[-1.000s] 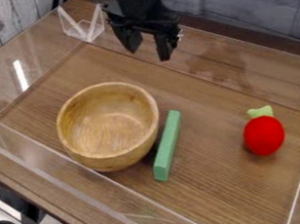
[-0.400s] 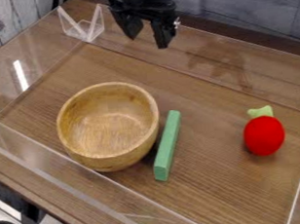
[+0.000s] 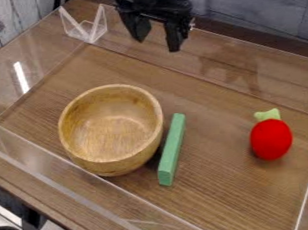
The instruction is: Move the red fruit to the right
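The red fruit (image 3: pixel 270 138) rests on the wooden table near the right side, a small bright red ball with a green leafy stem on top. My gripper (image 3: pixel 158 32) hangs above the far end of the table, well away from the fruit, up and to its left. Its dark fingers (image 3: pixel 176 35) point downward and stand open with nothing between them.
A round wooden bowl (image 3: pixel 110 128) sits left of centre, with a green block (image 3: pixel 173 149) lying just to its right. Clear plastic walls (image 3: pixel 40 161) fence the table. A clear folded stand (image 3: pixel 87 24) sits at the back left.
The gripper has risen slightly at the far end of the table. The fruit, bowl and block have not moved.
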